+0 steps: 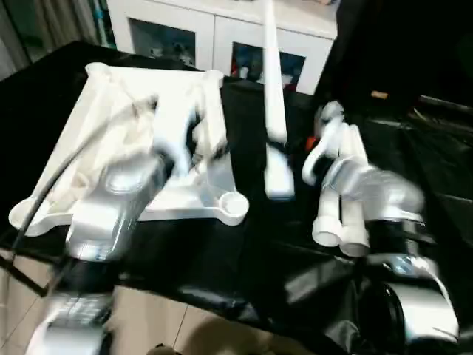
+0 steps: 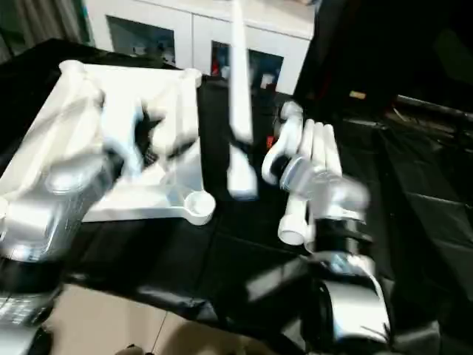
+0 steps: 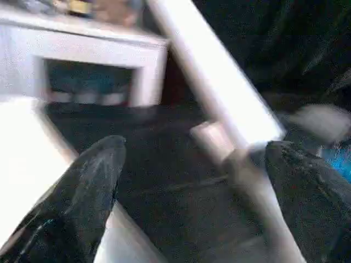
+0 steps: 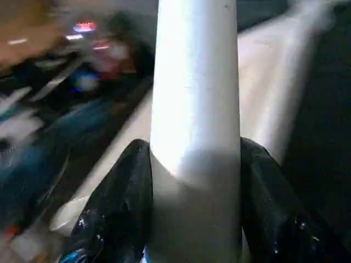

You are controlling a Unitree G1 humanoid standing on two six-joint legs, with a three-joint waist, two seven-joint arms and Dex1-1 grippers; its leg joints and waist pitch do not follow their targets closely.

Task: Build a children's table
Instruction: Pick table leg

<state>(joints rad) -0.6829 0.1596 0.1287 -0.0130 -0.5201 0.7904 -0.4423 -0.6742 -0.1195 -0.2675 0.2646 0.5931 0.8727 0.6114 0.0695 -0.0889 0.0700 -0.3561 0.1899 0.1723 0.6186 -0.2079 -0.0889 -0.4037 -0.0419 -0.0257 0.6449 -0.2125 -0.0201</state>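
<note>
Nearest the robot, the right gripper (image 4: 189,219) is clenched on a white tube leg (image 4: 194,98), one black finger on each side of the tube. In the head views the leg (image 1: 273,81) stands nearly upright over the black-sheeted worktable (image 1: 251,251), its top cut off by the picture edge. The left gripper (image 3: 192,192) is released, fingers spread wide with nothing between them, and points toward that leg.

The step in hand appears to be carrying the first leg toward a socket. The next move calls for bringing the leg's lower end over a round corner socket (image 1: 233,205) of the tabletop (image 1: 111,126), holding the tube square to it, then pressing down; the free gripper could steady the tube or the top.

The tabletop lies underside up on the robot's left of the worktable. Further legs (image 1: 344,200) lie bundled to the right; their count is not clear. Beyond stands a white cabinet (image 1: 214,33).

Motion blur hides the ribs and the left gripper's exact position above the tabletop.
</note>
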